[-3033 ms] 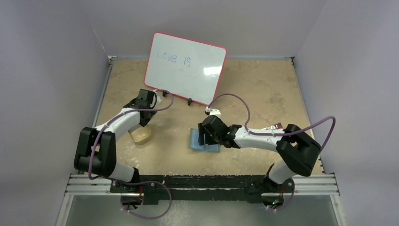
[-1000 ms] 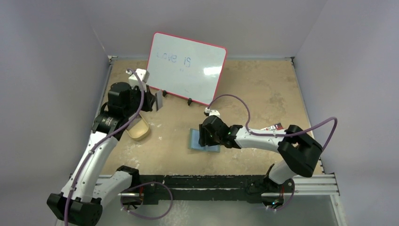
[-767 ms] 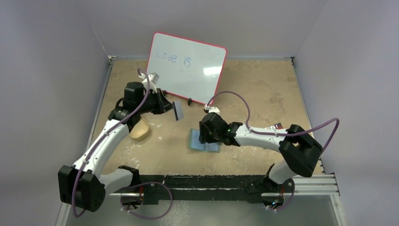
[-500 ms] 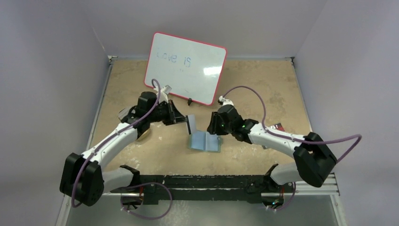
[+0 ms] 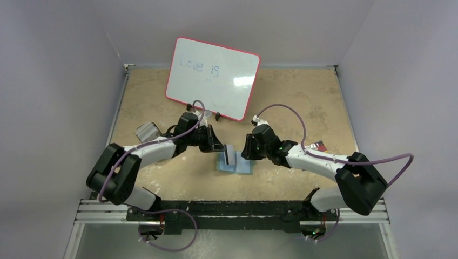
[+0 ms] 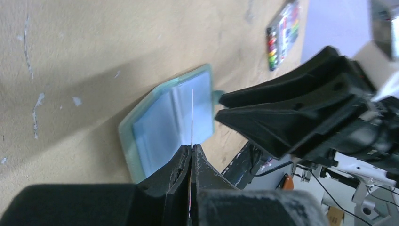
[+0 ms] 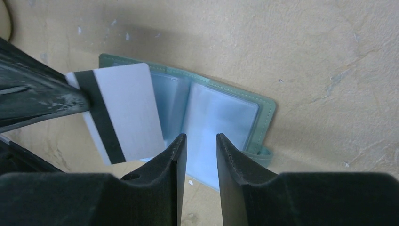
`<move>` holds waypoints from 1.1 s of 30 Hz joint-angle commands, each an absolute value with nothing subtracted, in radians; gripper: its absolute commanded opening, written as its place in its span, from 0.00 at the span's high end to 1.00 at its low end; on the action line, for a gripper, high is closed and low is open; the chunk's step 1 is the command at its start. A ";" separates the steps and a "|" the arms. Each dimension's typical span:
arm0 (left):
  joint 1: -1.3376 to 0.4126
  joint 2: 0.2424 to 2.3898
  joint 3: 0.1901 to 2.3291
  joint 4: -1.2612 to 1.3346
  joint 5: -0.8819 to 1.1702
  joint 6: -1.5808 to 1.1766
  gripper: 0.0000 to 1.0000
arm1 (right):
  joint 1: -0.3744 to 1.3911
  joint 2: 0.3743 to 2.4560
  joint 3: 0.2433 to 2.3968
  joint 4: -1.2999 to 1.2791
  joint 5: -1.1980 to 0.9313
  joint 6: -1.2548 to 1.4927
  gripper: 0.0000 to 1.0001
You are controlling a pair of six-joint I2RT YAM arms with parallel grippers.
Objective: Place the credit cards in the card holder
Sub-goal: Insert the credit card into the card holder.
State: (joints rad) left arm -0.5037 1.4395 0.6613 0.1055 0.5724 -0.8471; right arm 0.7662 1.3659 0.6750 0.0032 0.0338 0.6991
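Right wrist: one card [image 7: 124, 113], one card holder [image 7: 221, 113]

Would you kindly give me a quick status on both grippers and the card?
Left gripper shut on striped credit card, over the open card holder. Right gripper jaws open above holder's fold. Card not yet pocketed. Nothing blocking.

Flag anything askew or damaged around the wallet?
Nothing stands out. The card holder lies open on the table, intact; the left gripper pinches a striped card over it, and the right gripper hangs beside with jaws apart, holding nothing.
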 commanded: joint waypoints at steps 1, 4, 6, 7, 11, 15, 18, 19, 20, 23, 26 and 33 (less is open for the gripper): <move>-0.526 1.517 0.643 0.196 0.598 -0.839 1.00 | 0.762 1.361 0.670 -0.016 0.053 0.699 0.70; -0.534 1.578 0.644 0.208 0.610 -0.825 1.00 | 0.761 1.363 0.658 -0.024 0.071 0.699 0.70; -0.535 1.619 0.653 0.204 0.619 -0.811 1.00 | 0.761 1.371 0.652 -0.023 0.076 0.699 0.70; -0.537 1.632 0.655 0.199 0.616 -0.802 1.00 | 0.761 1.377 0.651 -0.024 0.080 0.698 0.70; -0.542 1.673 0.666 0.189 0.615 -0.772 1.00 | 0.761 1.416 0.659 -0.049 0.122 0.702 0.70; -0.542 1.697 0.678 0.169 0.642 -0.738 1.00 | 0.761 1.450 0.670 -0.079 0.156 0.702 0.72; -0.547 1.697 0.684 0.168 0.654 -0.723 1.00 | 0.761 1.461 0.668 -0.071 0.160 0.701 0.74; -0.550 1.692 0.684 0.173 0.659 -0.724 1.00 | 0.761 1.464 0.667 -0.068 0.158 0.702 0.74; -0.554 1.689 0.687 0.178 0.663 -0.725 1.00 | 0.760 1.466 0.665 -0.063 0.157 0.704 0.74; -0.560 1.680 0.700 0.179 0.668 -0.727 1.00 | 0.761 1.466 0.657 -0.053 0.150 0.707 0.74; -0.561 1.681 0.713 0.177 0.675 -0.728 1.00 | 0.760 1.467 0.653 -0.053 0.153 0.708 0.74; -0.574 1.703 0.721 0.216 0.684 -0.753 1.00 | 0.761 1.458 0.646 -0.043 0.149 0.712 0.74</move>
